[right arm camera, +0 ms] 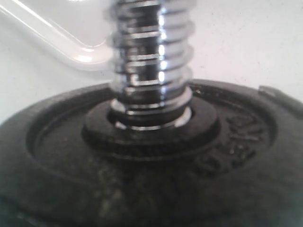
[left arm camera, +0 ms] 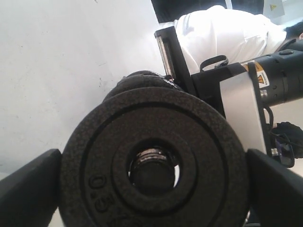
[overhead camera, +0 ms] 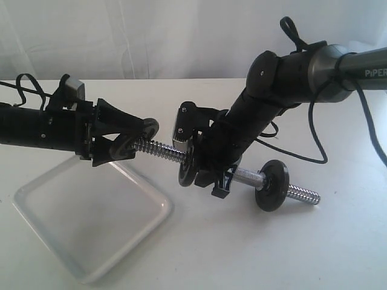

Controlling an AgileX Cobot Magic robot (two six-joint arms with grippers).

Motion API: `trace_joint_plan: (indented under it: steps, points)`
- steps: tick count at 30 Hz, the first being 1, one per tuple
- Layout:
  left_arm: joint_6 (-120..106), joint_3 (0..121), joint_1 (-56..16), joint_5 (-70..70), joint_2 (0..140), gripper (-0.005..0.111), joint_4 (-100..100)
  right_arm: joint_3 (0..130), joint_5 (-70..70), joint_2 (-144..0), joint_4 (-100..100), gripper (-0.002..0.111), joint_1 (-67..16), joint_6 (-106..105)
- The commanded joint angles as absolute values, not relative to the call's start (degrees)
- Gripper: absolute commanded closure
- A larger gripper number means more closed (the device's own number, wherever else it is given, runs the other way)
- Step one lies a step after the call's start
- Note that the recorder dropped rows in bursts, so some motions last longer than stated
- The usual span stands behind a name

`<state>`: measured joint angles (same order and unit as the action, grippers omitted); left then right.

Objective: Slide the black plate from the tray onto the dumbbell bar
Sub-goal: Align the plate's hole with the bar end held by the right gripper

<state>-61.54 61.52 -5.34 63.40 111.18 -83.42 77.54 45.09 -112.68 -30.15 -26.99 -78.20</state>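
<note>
Surface: white tabletop, glossy white square tray lower left.
Left gripper: open around matte-black round plate at chrome threaded dumbbell bar tip.
Right gripper: clamps bar, mid-frame.

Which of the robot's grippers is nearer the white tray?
Left. The left gripper, open around the black plate, hangs about over the tray's far edge. The right gripper holds the dumbbell bar mid-length, off beyond the tray's side.
</note>
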Motion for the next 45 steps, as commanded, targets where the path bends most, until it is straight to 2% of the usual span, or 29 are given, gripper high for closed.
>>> trace_joint_plan:
  steps: [1, 45]
  points:
    - [-63.41, 61.74, -5.86, 69.96, 110.32, 0.107, -89.07, 78.59, 40.34, -109.56, -34.50, 0.108, -26.82, -77.04]
    - [-70.85, 61.60, -5.45, 69.96, 108.94, 0.107, -94.55, 78.59, 32.95, -109.56, -36.46, 0.108, -26.82, -71.67]
